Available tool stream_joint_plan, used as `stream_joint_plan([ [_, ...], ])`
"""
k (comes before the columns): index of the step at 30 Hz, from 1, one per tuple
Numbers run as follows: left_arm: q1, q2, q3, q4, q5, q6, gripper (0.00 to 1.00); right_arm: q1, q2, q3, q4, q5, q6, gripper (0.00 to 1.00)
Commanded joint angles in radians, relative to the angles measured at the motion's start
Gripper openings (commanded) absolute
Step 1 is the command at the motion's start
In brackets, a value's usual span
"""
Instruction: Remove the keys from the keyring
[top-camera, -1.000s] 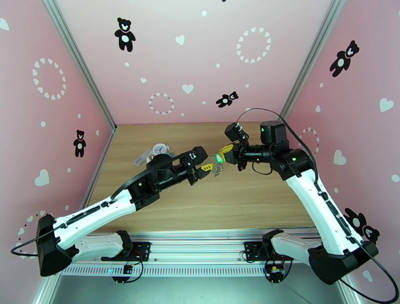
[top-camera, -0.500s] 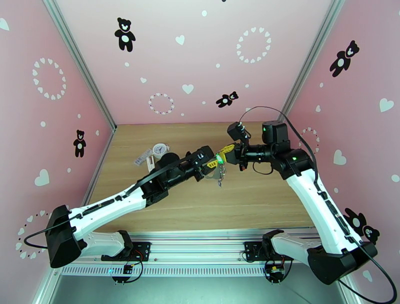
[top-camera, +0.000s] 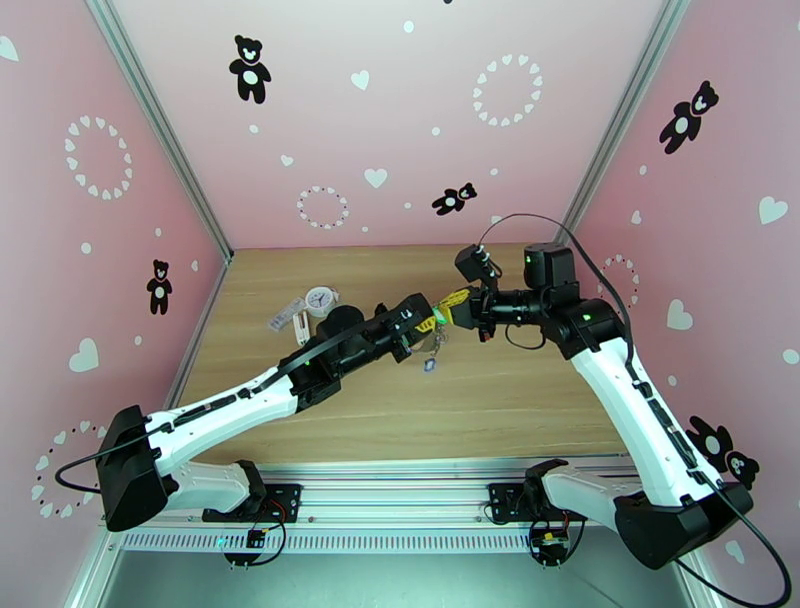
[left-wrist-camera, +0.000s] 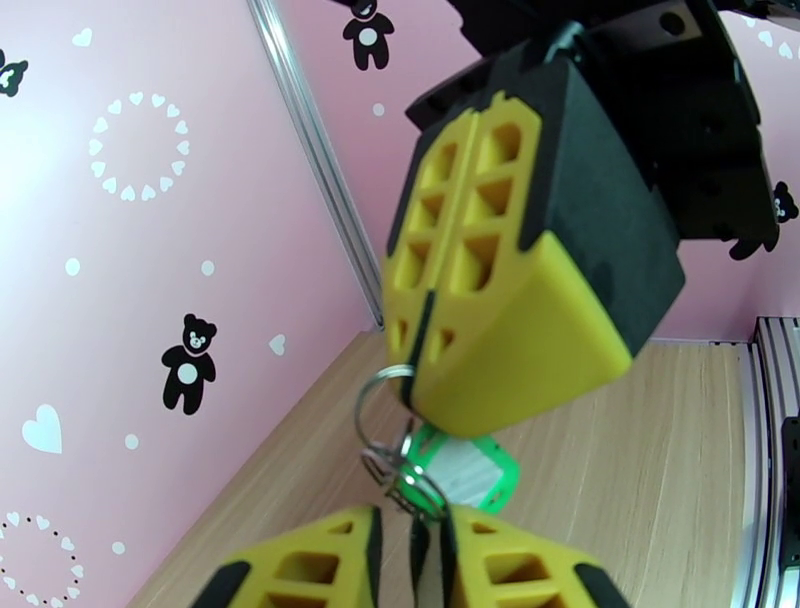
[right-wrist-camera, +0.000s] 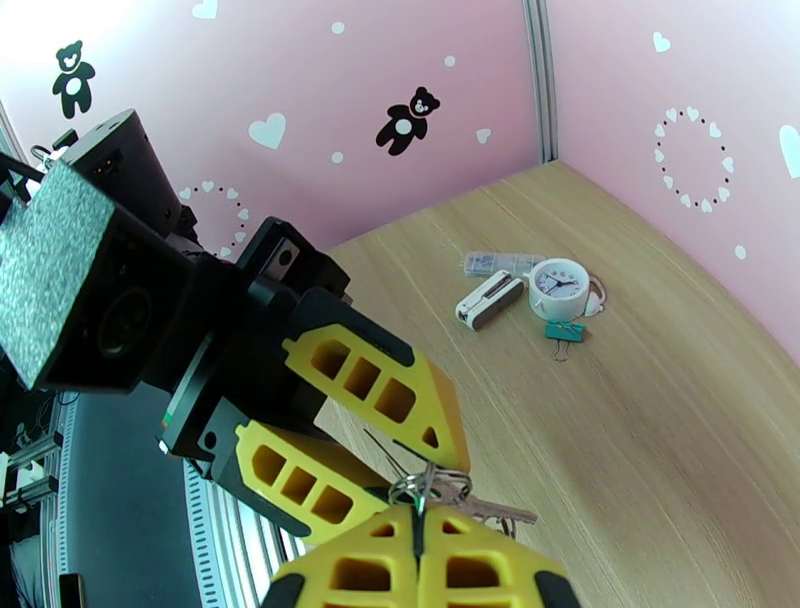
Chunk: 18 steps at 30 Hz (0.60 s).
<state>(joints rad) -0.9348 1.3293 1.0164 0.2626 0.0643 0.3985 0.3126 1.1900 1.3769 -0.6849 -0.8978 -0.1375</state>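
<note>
Since a second ago, the left gripper (left-wrist-camera: 415, 522) has moved in to meet the right gripper (right-wrist-camera: 420, 525), and its yellow fingers have come closer together. Now they have just a thin gap, low in the left wrist view. One of the metal rings (right-wrist-camera: 430, 488) sits in that gap, but I cannot tell if the fingers are pinching it.

The right gripper is closed tight. It holds the bunch of rings at its tip, and one ring pokes out from between its fingers.

A key with a bright green tag (left-wrist-camera: 462, 472) hangs from the rings, between the two grippers. A bare metal key (right-wrist-camera: 492, 513) sticks out to the right of the rings. In the top view a tiny piece (top-camera: 429, 365) dangles under the grippers, too small to make out. All of it is up in the air over the wooden table (right-wrist-camera: 640, 440).

Far off, at the upper right of the right wrist view, a small white alarm clock lies on the table. A teal clip (right-wrist-camera: 565, 331) and a small white block (right-wrist-camera: 490, 300) lie just beside it.
</note>
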Motion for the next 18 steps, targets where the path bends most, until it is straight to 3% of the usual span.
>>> stream_joint_plan([
  [1,0.008,0.001,0.021,0.014,-0.014,0.011,0.19,-0.001,-0.022,-0.003,0.013,-0.016,0.008,0.0],
  [18,0.023,-0.025,0.034,-0.055,0.055,-0.043,0.03,0.002,-0.032,-0.007,0.043,-0.026,0.016,0.0],
])
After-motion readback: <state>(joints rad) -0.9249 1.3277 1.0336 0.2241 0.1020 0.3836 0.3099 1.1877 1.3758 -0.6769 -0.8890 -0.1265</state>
